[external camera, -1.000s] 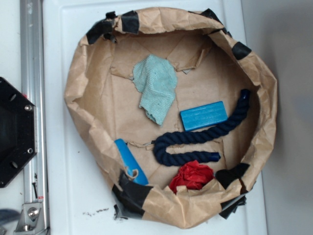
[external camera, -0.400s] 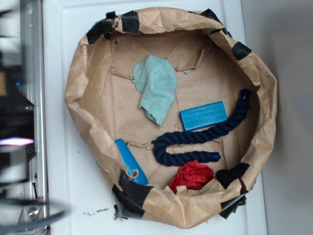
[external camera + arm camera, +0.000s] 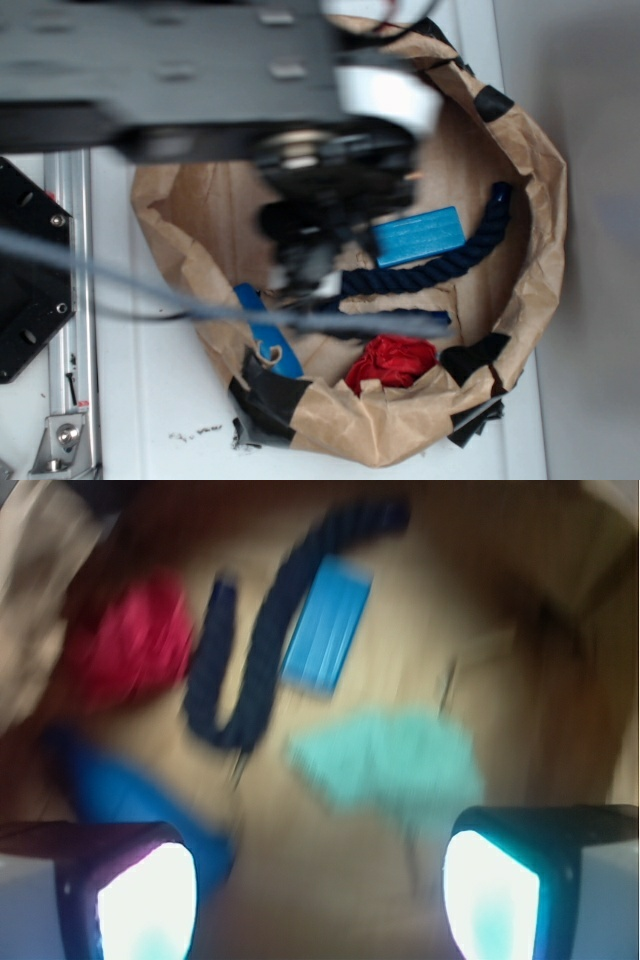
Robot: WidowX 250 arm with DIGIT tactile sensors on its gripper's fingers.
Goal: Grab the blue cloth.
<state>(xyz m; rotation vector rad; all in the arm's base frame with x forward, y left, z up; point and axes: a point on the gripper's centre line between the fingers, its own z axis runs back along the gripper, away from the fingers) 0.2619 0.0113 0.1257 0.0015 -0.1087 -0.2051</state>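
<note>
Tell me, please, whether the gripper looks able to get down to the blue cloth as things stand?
Probably yes. In the wrist view the blue cloth lies flat just ahead of the open gripper, with nothing on top; the dark rope and blue block lie beyond it.

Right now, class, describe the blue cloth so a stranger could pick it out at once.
Look inside the paper basket, on its brown floor. The blue cloth lies just ahead of the open gripper, beside the block. It is pale, soft and ragged; the block is bright and rectangular.

Crumpled matt brown paper bowl (image 3: 540, 200), twisted navy rope (image 3: 440, 272), soft pale cloth (image 3: 390, 760), smooth blue block (image 3: 418, 236)
</note>
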